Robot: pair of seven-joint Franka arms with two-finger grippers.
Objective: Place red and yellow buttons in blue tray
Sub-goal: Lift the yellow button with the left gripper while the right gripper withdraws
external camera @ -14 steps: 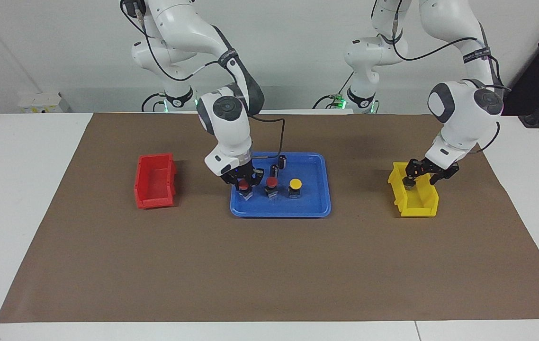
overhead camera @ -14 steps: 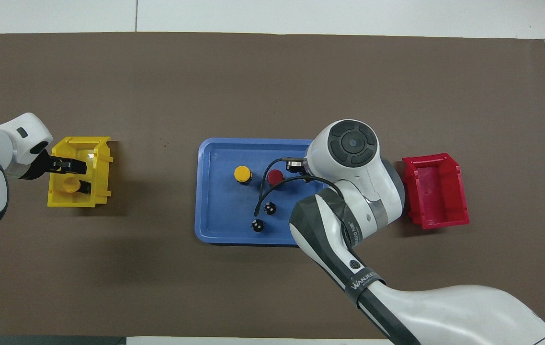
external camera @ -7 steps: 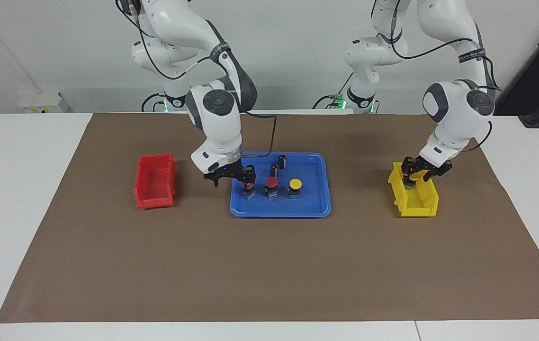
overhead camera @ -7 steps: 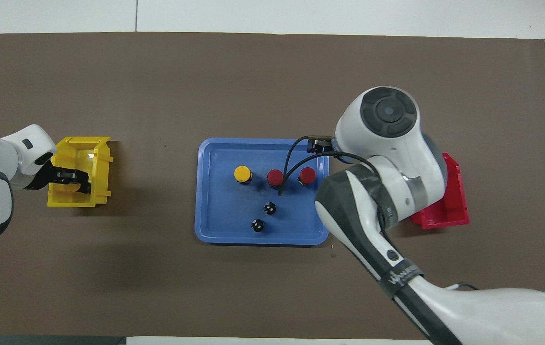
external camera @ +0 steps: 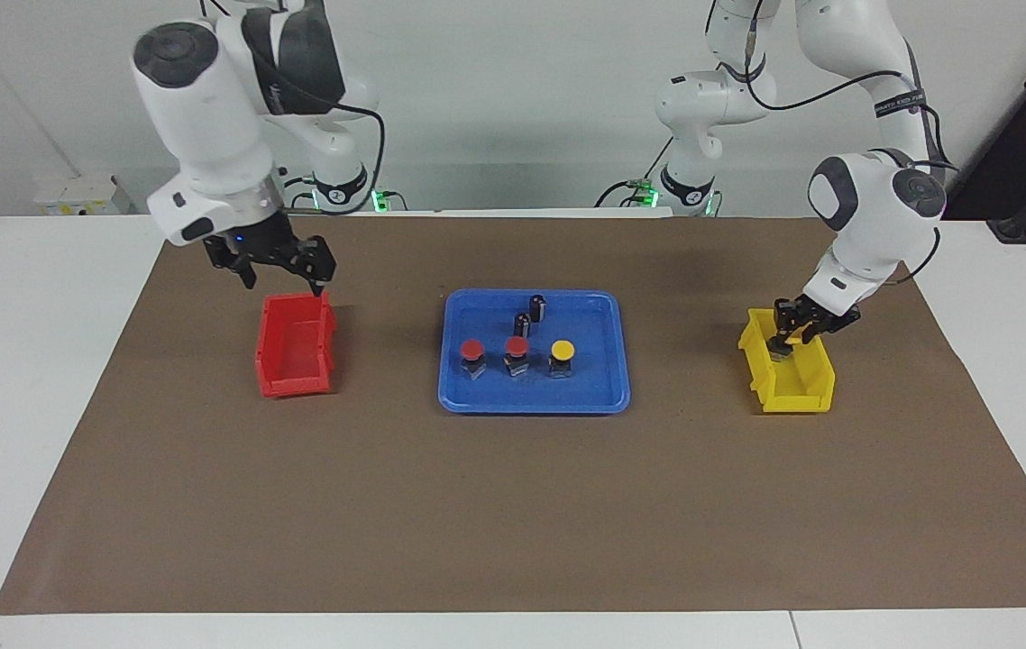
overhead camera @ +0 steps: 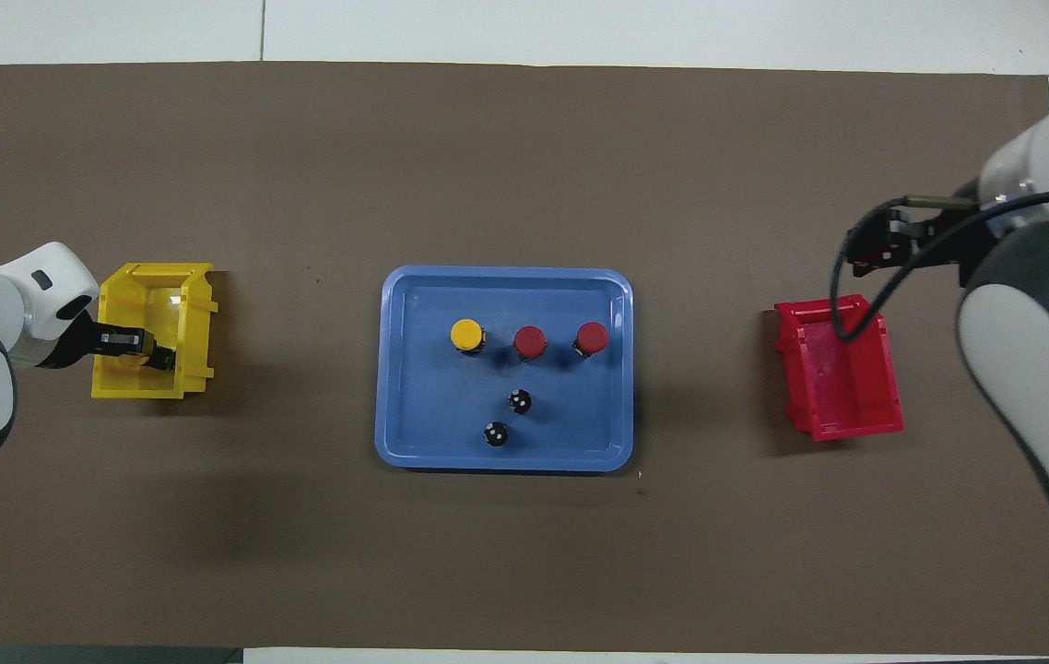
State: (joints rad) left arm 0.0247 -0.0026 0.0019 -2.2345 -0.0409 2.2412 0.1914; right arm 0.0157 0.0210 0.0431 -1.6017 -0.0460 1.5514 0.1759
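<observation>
The blue tray [external camera: 594, 383] [overhead camera: 423, 415] lies mid-table. In it stand two red buttons [external camera: 472, 350] [external camera: 517, 347] and one yellow button [external camera: 562, 350], side by side in a row; they also show in the overhead view [overhead camera: 591, 338] [overhead camera: 530, 341] [overhead camera: 466, 334]. My right gripper [external camera: 283, 269] [overhead camera: 875, 249] is open and empty, up in the air over the red bin [external camera: 295, 347]. My left gripper [external camera: 791, 335] [overhead camera: 139, 349] is down inside the yellow bin [external camera: 792, 383], shut on the second yellow button, which it almost wholly hides.
Two plain black cylinders [external camera: 537, 306] [external camera: 522, 323] stand in the tray, nearer to the robots than the row of buttons. The red bin [overhead camera: 842, 369] sits toward the right arm's end, the yellow bin [overhead camera: 156, 304] toward the left arm's end. Brown paper covers the table.
My right gripper let go of a red button in the tray, then rose and swung over to the red bin. My left gripper's fingers closed on the yellow button in the yellow bin.
</observation>
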